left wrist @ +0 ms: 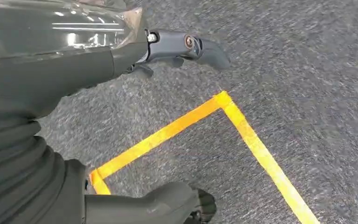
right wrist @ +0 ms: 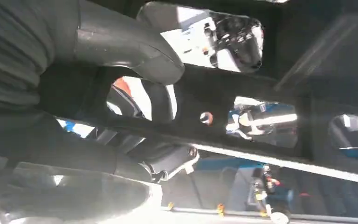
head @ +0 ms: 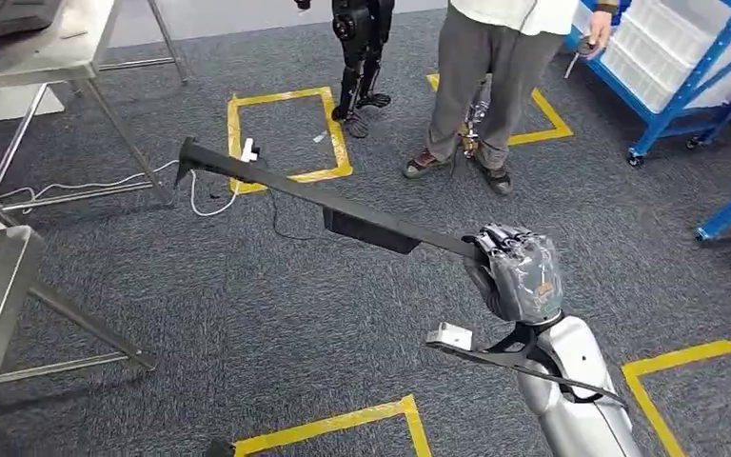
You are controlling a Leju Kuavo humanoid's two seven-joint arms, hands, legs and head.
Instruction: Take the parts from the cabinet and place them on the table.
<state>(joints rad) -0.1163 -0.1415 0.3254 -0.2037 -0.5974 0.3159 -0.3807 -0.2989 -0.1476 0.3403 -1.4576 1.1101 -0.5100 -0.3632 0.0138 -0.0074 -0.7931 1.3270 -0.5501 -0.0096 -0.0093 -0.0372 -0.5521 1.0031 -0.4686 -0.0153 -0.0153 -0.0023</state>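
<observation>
A long black part point(head: 343, 214), a flat bar with a boxy block under its middle, juts out to the left over the carpet. My right hand point(head: 519, 271) grips it at its near end, fingers wrapped around it. In the right wrist view the same black part point(right wrist: 242, 88), pierced with holes, lies across the fingers of that hand point(right wrist: 98, 70). My left hand point(left wrist: 74, 70) hangs over the grey carpet, fingers apart, with nothing in it.
Steel tables stand at the left point(head: 0, 286) and far left point(head: 48, 48). A person point(head: 495, 76) stands ahead beside another robot's legs point(head: 362, 48). Blue shelving point(head: 685, 67) with white bins is at the far right. Yellow tape squares point(head: 286, 138) mark the carpet, and a white cable point(head: 105, 186) trails there.
</observation>
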